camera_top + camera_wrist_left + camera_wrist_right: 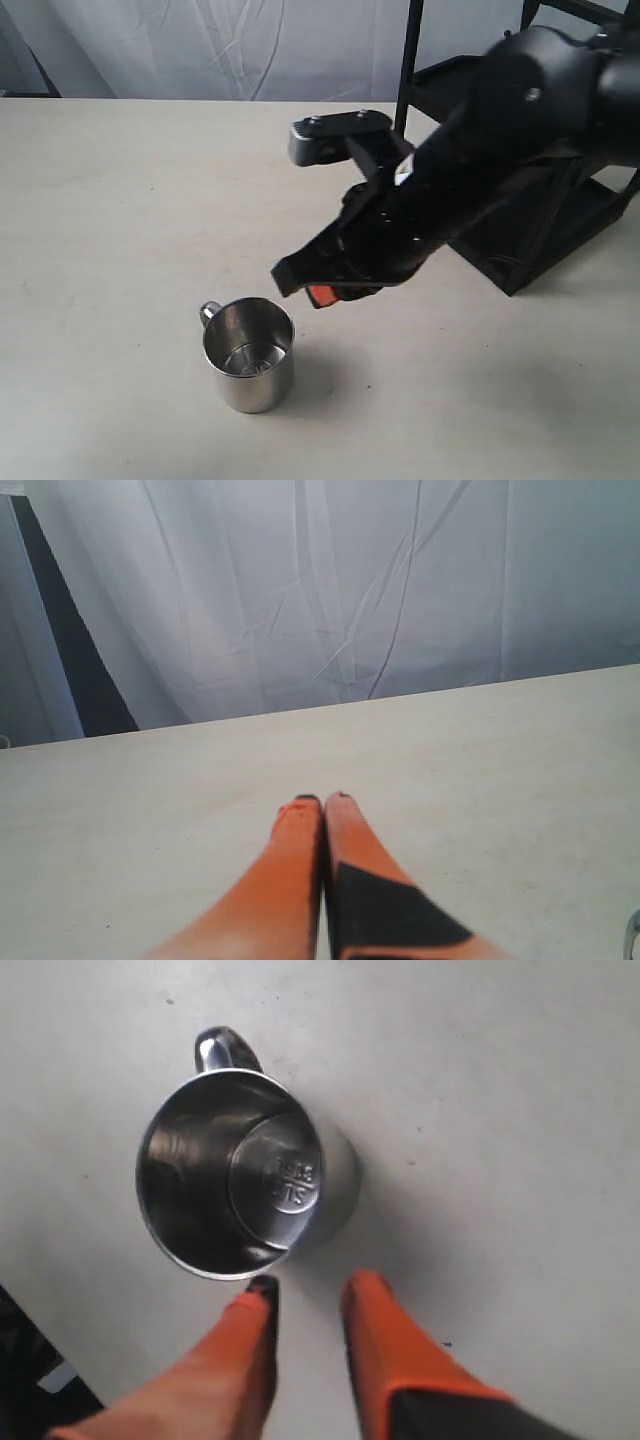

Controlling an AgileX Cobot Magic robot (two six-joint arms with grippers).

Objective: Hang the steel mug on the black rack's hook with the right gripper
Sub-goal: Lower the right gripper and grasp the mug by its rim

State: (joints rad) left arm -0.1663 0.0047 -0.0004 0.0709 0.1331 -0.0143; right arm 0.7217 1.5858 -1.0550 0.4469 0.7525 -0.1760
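Mug (249, 354) upright on counter (120, 200), handle (210, 311) turned away from rack (520, 220); right claw (305, 1295) just above its rim, slightly parted, empty. Lower with one finger (255, 1305) inside the wall, pinch firmly, keep handle free.
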